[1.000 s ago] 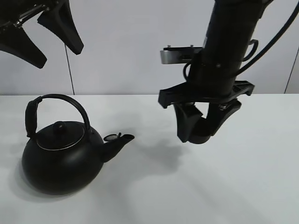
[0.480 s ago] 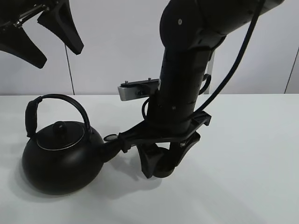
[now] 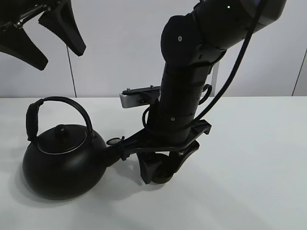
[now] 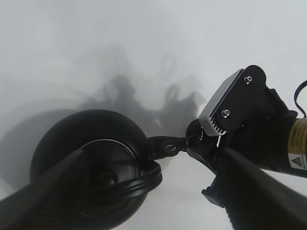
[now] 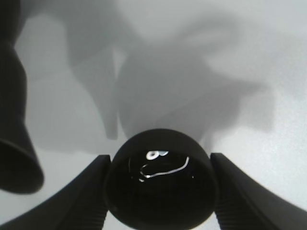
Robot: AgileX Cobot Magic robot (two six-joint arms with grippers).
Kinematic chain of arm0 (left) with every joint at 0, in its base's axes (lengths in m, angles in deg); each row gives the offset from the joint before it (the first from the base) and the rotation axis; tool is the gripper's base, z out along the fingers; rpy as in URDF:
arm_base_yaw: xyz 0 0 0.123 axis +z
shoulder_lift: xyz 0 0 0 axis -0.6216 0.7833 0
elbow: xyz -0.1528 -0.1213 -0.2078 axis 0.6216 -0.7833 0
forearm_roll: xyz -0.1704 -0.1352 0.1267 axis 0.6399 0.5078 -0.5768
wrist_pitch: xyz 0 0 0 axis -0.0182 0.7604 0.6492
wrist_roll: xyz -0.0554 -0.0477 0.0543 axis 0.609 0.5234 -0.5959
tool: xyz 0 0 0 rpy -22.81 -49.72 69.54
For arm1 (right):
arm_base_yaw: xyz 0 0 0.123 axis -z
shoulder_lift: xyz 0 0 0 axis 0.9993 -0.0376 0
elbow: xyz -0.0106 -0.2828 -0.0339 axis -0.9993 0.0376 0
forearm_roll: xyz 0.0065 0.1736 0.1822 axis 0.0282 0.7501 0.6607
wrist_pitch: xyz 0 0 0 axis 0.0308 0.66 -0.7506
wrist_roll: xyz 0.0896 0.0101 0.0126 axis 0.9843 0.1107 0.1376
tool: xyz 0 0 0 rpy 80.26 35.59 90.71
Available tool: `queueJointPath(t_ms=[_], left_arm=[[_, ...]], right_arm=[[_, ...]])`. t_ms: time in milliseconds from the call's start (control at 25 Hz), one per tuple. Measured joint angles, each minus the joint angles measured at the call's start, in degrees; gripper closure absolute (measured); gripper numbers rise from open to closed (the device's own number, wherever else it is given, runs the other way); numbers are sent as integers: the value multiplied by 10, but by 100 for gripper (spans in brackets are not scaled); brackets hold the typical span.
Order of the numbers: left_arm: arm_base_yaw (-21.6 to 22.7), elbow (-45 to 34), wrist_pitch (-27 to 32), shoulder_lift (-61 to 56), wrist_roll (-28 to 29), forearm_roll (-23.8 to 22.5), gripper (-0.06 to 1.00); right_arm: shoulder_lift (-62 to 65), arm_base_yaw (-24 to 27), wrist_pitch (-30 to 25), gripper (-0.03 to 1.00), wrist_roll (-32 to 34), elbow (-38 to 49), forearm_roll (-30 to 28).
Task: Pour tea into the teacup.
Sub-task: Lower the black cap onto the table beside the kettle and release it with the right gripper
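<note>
The big black kettle (image 3: 62, 163) with an arched handle stands on the white table at the left, its spout (image 3: 117, 149) pointing right. My right gripper (image 3: 162, 170) is shut on the small black teacup (image 3: 159, 177) and holds it low, just right of and below the spout tip. In the right wrist view the teacup (image 5: 160, 184) sits between the two fingers (image 5: 93, 191), with a glint inside. I cannot tell whether it touches the table. My left gripper (image 3: 60, 57) hangs open and empty, high above the kettle (image 4: 91, 167).
The white table (image 3: 249, 182) stretches to the right and front of the right arm. A pale wall stands behind it. The right arm's wrist and camera bracket (image 3: 139, 98) lean over the spot next to the spout (image 4: 165, 146).
My right arm has swung left and down with the teacup, from mid-table to beside the kettle's spout, settling slightly lower in the last half second. Kettle and left gripper have not moved.
</note>
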Motion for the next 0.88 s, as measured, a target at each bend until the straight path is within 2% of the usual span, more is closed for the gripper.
queueJointPath(t_ms=[680,880], left_arm=[[0,0,0,0,0,0,41],[0,0,0,0,0,0,41]], right_arm=[[-12,7,-1,57,19,-1,2],[-12,8,-3,44,24,-1,2]])
